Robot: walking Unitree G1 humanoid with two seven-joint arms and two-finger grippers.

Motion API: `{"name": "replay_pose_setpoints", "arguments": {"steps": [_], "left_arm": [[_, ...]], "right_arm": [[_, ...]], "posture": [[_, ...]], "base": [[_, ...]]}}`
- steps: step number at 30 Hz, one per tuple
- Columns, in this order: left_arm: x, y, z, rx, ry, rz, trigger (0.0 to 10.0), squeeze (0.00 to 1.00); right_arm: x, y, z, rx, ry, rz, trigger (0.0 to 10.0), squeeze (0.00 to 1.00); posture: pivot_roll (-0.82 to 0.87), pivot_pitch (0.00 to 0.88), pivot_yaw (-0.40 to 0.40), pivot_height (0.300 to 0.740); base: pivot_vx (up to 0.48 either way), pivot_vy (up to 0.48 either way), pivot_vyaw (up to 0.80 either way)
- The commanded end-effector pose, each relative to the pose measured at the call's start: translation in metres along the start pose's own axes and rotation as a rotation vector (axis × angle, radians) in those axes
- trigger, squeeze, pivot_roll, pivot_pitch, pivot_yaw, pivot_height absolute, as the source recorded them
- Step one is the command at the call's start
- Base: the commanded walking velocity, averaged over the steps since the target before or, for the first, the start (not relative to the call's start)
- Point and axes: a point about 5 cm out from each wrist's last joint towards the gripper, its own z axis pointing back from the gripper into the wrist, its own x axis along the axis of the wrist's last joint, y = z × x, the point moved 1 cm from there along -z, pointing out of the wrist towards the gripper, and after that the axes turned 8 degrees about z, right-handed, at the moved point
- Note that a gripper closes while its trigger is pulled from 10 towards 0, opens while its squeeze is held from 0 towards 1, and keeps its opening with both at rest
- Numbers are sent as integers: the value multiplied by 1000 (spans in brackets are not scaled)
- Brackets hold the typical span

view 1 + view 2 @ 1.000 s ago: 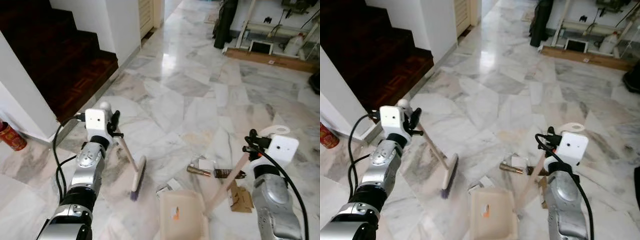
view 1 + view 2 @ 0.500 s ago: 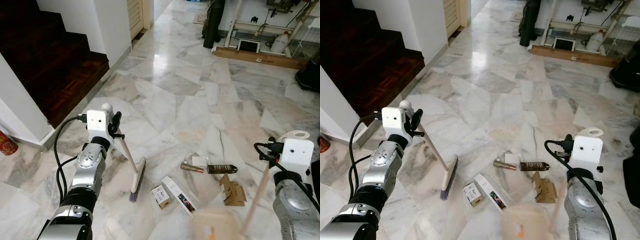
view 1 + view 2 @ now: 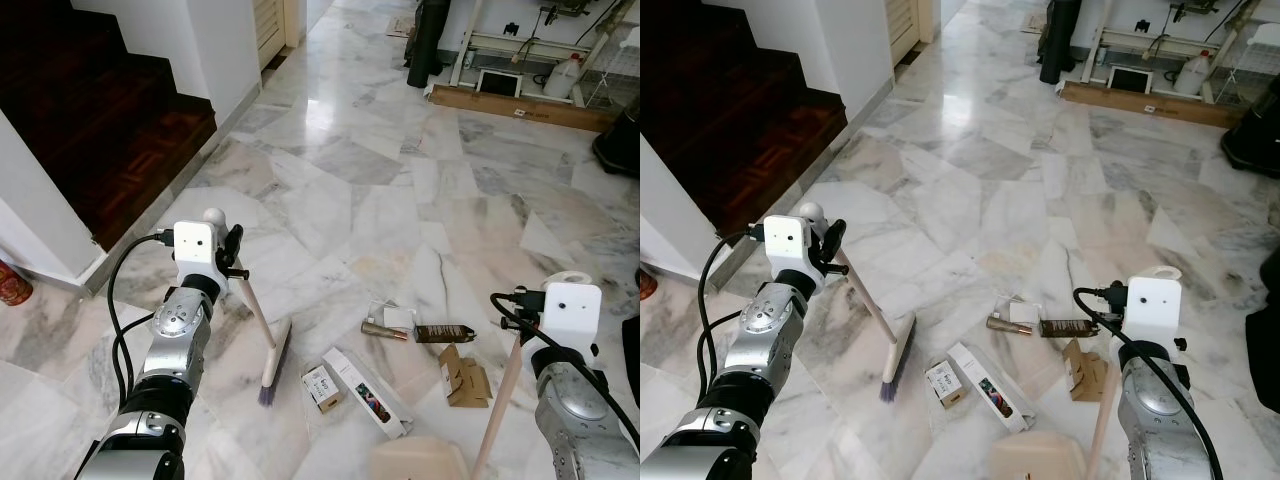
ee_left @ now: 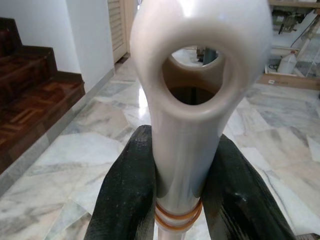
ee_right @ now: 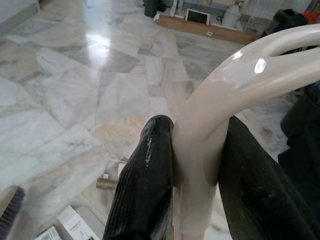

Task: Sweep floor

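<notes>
L gripper [image 4: 181, 200] clamps broom [image 3: 262, 330] handle, R gripper [image 5: 195, 200] clamps dustpan [image 3: 420, 462] handle.

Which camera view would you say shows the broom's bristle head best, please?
The left eye view: the broom rests its whole bristle head on the floor. The right eye view shows it similarly; the left wrist view shows the handle between the left gripper's fingers.

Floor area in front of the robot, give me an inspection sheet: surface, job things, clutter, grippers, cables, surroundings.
Surface: marble floor, glossy.
Job's things: broom, bristles on the floor; dustpan at the lower edge, on a long handle.
Clutter: small box, long box, dark bottle, torn cardboard, white scrap.
Grippers: left gripper shut on the broom handle; right gripper shut on the dustpan handle.
Cables: black cable looping along the left arm.
Surroundings: dark wooden stairs, red can, wooden plank.
</notes>
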Motion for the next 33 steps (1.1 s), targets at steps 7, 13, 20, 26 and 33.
{"name": "replay_pose_setpoints", "arguments": {"steps": [7,13,20,26,33], "left_arm": [[8,2,0,-4,-29,-8,10000,0],[9,1,1,-11,-34,-4,10000,0],[10,1,3,-12,-35,-6,10000,0],[10,-1,2,-17,-37,-5,10000,0],[13,-1,2,-19,-42,-8,10000,0]], "right_arm": [[3,0,-4,-12,0,22,10000,0],[-14,5,-8,-17,61,13,10000,0],[-17,8,-12,-61,56,-1,10000,0],[-22,9,-19,-108,54,-21,10000,0],[-24,6,-21,-173,18,-1,10000,0]], "posture": [[11,153,-15,740],[26,166,-15,740],[37,170,-14,740],[43,169,-12,740],[52,165,-8,740]], "base": [[0,0,0],[0,0,0],[0,0,0],[0,0,0],[0,0,0]]}}
